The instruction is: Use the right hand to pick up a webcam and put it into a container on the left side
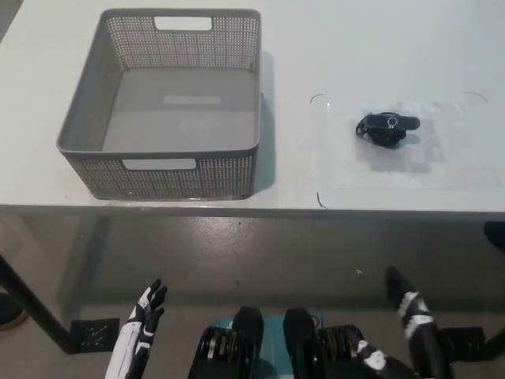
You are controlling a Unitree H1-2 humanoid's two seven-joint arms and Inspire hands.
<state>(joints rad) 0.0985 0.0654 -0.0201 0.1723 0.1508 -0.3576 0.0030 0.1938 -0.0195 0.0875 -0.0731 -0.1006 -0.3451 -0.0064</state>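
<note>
Nothing done yet. Webcam (387,128) untouched on tabletop (355,47), well beyond right hand (414,320) fingers, spread, empty. Container (170,103) empty. Left hand (144,316) low, fingers apart. Reach, grasp, transfer remain.

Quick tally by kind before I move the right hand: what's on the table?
Webcam, black, on the table's right side: 1
Basket, grey, perforated, nothing in it, on the left: 1
Total: 2

Both hands, left and right, sit low, off the table.
</note>
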